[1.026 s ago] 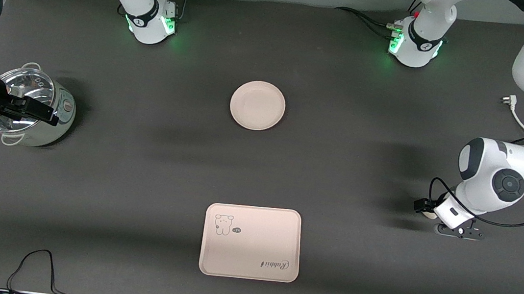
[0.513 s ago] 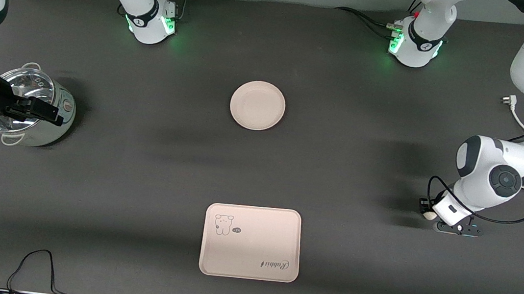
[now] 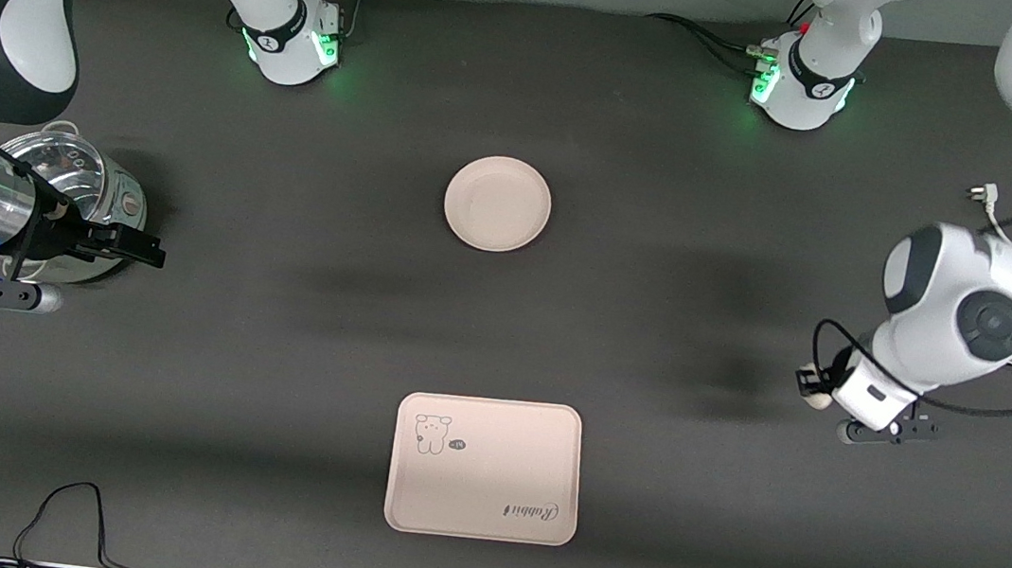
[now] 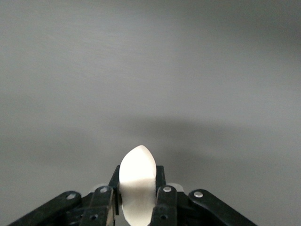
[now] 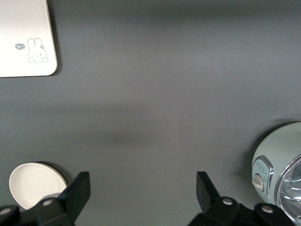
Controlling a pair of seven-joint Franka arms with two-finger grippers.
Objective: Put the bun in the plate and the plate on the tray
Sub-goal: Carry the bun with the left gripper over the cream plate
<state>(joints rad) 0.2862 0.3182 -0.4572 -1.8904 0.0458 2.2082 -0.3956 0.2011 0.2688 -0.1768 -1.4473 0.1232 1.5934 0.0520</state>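
Observation:
My left gripper [image 3: 813,388] is shut on the bun [image 4: 137,181], an off-white oblong lump, and holds it above the bare table at the left arm's end; the bun also shows in the front view [image 3: 819,398]. The round cream-pink plate [image 3: 497,203] sits mid-table, empty, and also shows in the right wrist view [image 5: 35,183]. The rectangular tray [image 3: 485,468] with the rabbit drawing lies nearer the front camera than the plate; its corner shows in the right wrist view [image 5: 26,40]. My right gripper [image 3: 150,250] is open and empty, up beside the pot.
A pale green pot with a glass lid [image 3: 68,201] stands at the right arm's end, also in the right wrist view [image 5: 280,174]. A white plug and cable [image 3: 986,207] lie at the left arm's end. A black cable [image 3: 65,515] loops by the front edge.
My left gripper has risen off the table with the bun in it and moved slightly toward the middle. My right gripper has moved slightly down and toward the table's middle.

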